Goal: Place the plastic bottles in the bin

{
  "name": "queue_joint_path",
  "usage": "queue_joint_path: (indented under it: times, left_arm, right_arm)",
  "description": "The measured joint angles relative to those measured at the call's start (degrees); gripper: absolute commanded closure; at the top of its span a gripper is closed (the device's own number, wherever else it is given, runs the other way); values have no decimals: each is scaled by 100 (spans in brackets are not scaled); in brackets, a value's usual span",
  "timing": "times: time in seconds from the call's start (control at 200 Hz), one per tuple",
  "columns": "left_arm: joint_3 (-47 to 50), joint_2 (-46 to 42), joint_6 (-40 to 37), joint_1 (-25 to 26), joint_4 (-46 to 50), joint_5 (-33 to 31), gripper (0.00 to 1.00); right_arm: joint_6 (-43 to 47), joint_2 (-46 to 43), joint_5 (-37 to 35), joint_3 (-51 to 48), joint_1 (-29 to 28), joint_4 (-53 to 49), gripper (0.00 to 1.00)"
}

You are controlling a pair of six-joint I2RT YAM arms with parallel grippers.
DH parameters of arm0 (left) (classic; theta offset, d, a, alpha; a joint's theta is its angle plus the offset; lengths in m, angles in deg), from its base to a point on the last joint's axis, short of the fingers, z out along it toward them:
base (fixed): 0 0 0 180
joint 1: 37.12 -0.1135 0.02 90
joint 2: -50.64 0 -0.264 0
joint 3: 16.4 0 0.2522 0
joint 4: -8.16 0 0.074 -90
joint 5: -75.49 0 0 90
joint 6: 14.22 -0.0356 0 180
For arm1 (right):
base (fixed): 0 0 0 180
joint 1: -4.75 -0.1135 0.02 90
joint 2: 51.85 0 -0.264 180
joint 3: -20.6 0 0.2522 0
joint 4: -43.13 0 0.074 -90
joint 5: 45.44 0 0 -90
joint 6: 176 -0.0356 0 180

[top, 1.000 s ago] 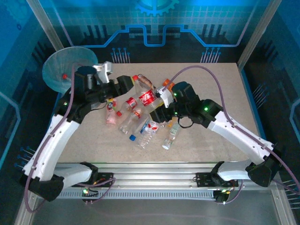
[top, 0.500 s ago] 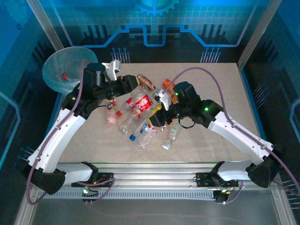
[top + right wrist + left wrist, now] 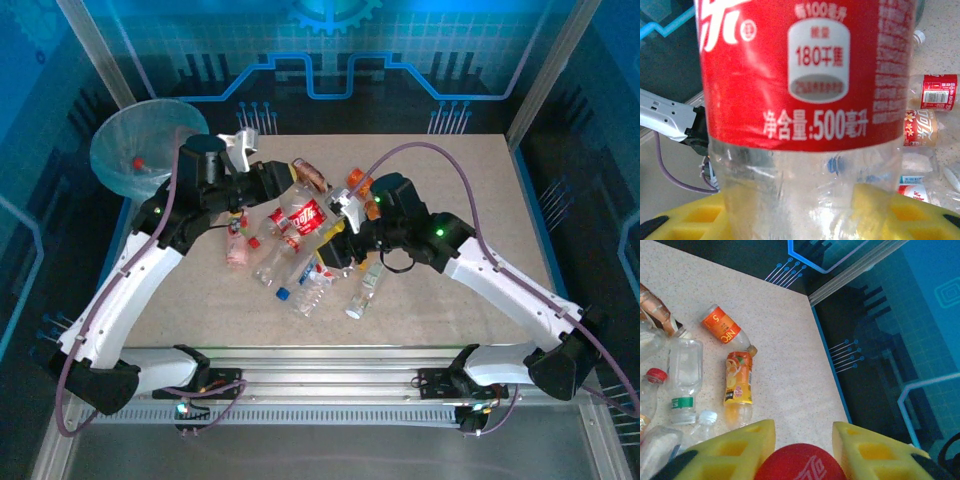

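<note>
Red-label bottle [image 3: 305, 215] held over loose bottles [image 3: 300, 285] mid-table, both grippers on it. Right gripper [image 3: 805, 215] clamps clear lower body. Left gripper [image 3: 802, 445] narrow on red cap [image 3: 800, 465], no gap visible. Bin [image 3: 115, 140] at far-left corner, well apart. Risk: you swing left gripper binward before right lets go, so cap likely slips and bottle drops back among them.

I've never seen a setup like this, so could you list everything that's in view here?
Bin: one, see-through pale blue-green, beside the table's far-left corner.
Cola bottle: one, clear with red label, held between both hands.
Loose bottles: about eight, clear, orange or pink, heaped mid-table.
Table: one, speckled beige.
Left hand: one, yellow fingers, shut on the cola bottle's red cap.
Right hand: one, yellow fingers, shut on its clear base.
</note>
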Motion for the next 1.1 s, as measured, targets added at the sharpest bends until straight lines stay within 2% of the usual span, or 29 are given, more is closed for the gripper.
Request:
queue_joint_path:
  times: [0.135,0.405,0.535,0.67,0.695,0.9,1.101]
  left_arm:
    - [-63,0,-17,11,44,-61,100]
    - [-378,-22,-216,22,223,-573,100]
    - [-579,-87,-468,-59,382,-966,100]
    - [-968,-146,-752,-463,525,-1329,100]
    - [-1047,-160,-811,-564,553,-1379,100]
    - [-1690,-195,-1403,-1429,577,-1974,100]
    - [-2461,2,-2186,-1923,570,-2564,100]
  right_arm:
    - [2,22,15,2,2,61,39]
    - [-140,197,-35,188,4,63,14]
    - [-251,299,-168,378,-17,170,8]
    - [-319,553,-612,785,-190,326,4]
    - [-317,625,-739,892,-251,361,0]
    - [-208,1449,-1620,2151,-852,396,0]
    - [-214,2433,-1899,3467,-1167,378,0]
